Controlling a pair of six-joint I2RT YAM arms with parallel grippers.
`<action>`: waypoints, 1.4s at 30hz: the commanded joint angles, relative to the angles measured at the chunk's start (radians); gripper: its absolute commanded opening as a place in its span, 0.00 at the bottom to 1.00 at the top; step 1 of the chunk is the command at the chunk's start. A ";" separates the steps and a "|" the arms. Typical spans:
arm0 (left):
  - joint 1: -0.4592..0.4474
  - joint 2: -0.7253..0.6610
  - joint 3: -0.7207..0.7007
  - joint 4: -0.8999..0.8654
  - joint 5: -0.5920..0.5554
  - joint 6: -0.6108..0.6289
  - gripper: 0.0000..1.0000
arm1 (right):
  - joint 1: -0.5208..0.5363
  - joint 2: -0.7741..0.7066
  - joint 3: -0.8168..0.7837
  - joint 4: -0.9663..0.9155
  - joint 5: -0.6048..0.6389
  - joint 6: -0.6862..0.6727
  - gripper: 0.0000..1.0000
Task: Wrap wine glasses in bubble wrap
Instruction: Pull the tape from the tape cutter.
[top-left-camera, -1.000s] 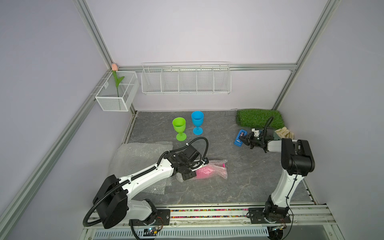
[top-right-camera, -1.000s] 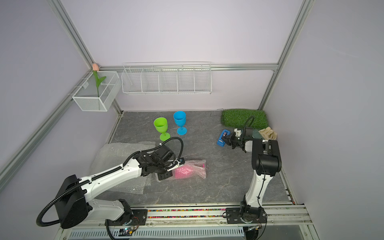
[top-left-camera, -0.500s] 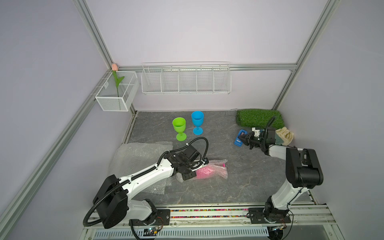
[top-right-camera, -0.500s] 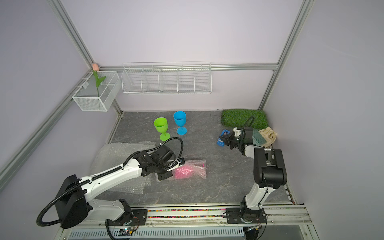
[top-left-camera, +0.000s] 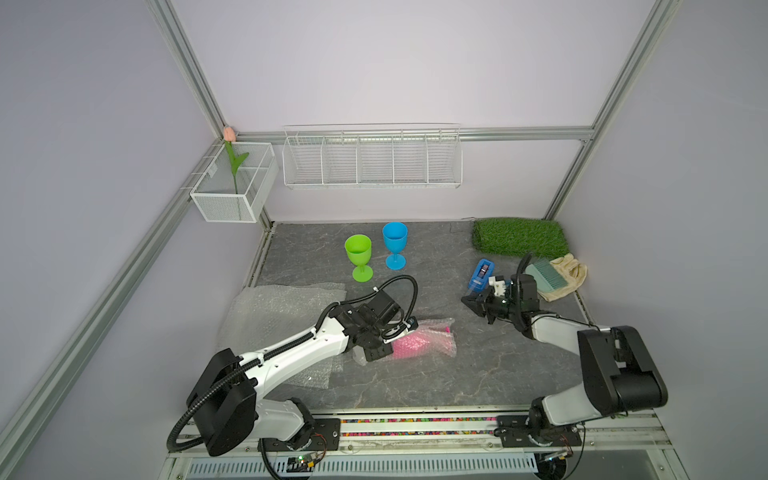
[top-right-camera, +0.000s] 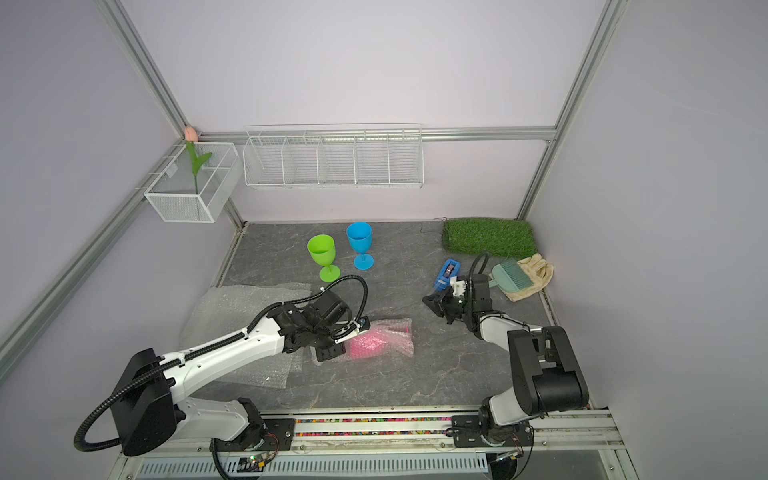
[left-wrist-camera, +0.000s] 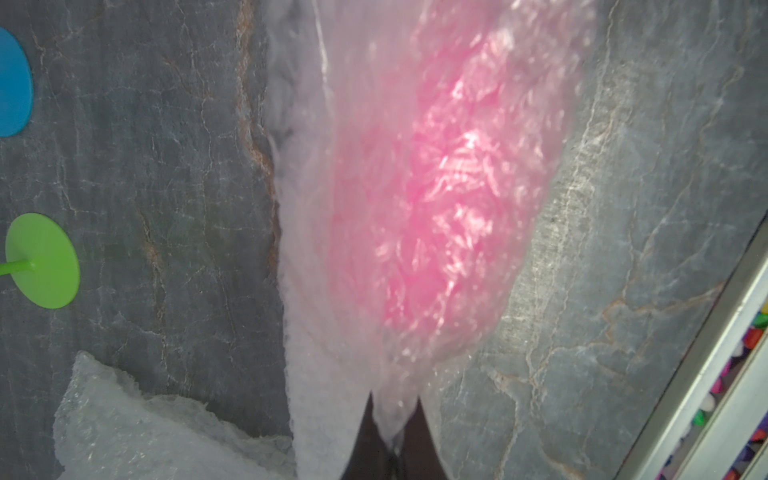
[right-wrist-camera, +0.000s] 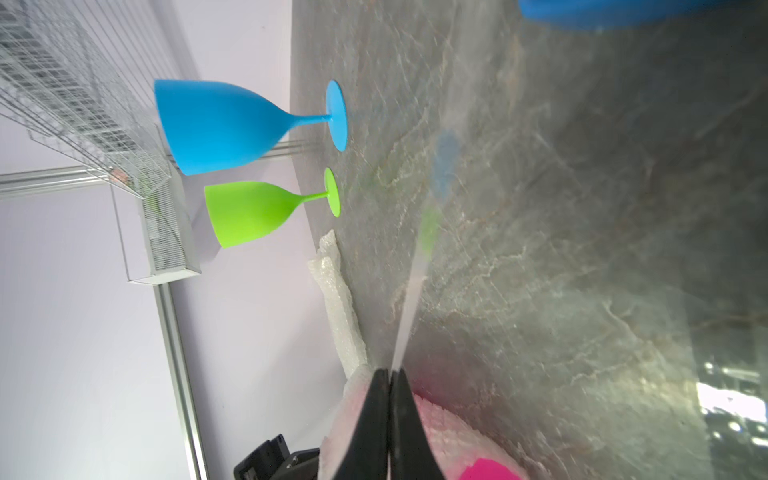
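— Lilac walls all round and a grey marbled desk. Where does the job stand?

— The pink goblet lies on its side near the middle of the desk, rolled in bubble wrap. Its long axis runs left to right. The left tool is clamped on the gathered wrap at the left end. A bare bit of magenta shows at the right end.

— And the right tool?

— It's pinched tight on a clear strip, tape I'd guess. It sits between the blue tape dispenser and the bundle. The bundle lies to its near left, and the loose right end is the part closest to it. The left arm is busy holding, so I'd say the right arm has to make the reach, across the bundle's length.

— What's different from a second ago?

— The right tool has come away from the dispenser, toward the near left, and that arm's elbow has swung out to the right. The left arm and the bundle haven't budged.

— The rest?

— The green goblet and the blue goblet stand upright on the far side, unwrapped. The spare sheets lie flat at the left.
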 joint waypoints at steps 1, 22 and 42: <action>-0.007 0.012 -0.009 -0.013 0.019 0.003 0.00 | 0.036 -0.020 -0.057 0.021 0.028 0.040 0.07; -0.008 0.016 -0.009 -0.013 0.021 0.005 0.00 | 0.168 0.066 -0.262 0.240 0.115 0.120 0.36; -0.012 0.016 -0.007 -0.016 0.023 0.009 0.00 | -0.061 -0.211 0.049 -0.306 0.153 -0.272 0.46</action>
